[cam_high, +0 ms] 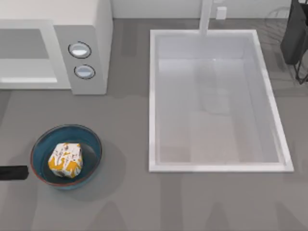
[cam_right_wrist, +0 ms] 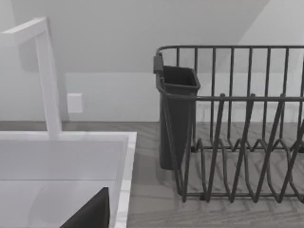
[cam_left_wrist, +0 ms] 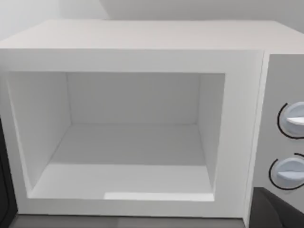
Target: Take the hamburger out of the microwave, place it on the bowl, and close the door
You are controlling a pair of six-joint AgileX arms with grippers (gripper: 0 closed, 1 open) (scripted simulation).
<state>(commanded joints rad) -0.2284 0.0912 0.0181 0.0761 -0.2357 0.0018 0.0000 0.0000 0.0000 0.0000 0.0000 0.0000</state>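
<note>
The hamburger (cam_high: 66, 160), a white wrap with yellow-orange patches, lies inside the blue bowl (cam_high: 91, 144) at the front left of the table. Behind it stands the white microwave (cam_high: 89, 29), its two round knobs (cam_high: 80, 50) facing forward. In the left wrist view the microwave (cam_left_wrist: 142, 42) shows an empty cavity (cam_left_wrist: 133, 152); the door is out of view. My left gripper is open, its dark fingers (cam_left_wrist: 274, 210) wide apart in front of the cavity and holding nothing. A black part of my left arm (cam_high: 13, 172) lies just left of the bowl. My right gripper (cam_right_wrist: 90, 213) faces the sink's right edge and the dish rack.
A large white sink basin (cam_high: 154, 96) with a white faucet (cam_high: 206, 17) takes up the table's middle and right. A dark wire dish rack (cam_right_wrist: 237, 142) with a dark holder (cam_right_wrist: 176, 114) stands at the back right, seen as a dark rack (cam_high: 294, 33) from above.
</note>
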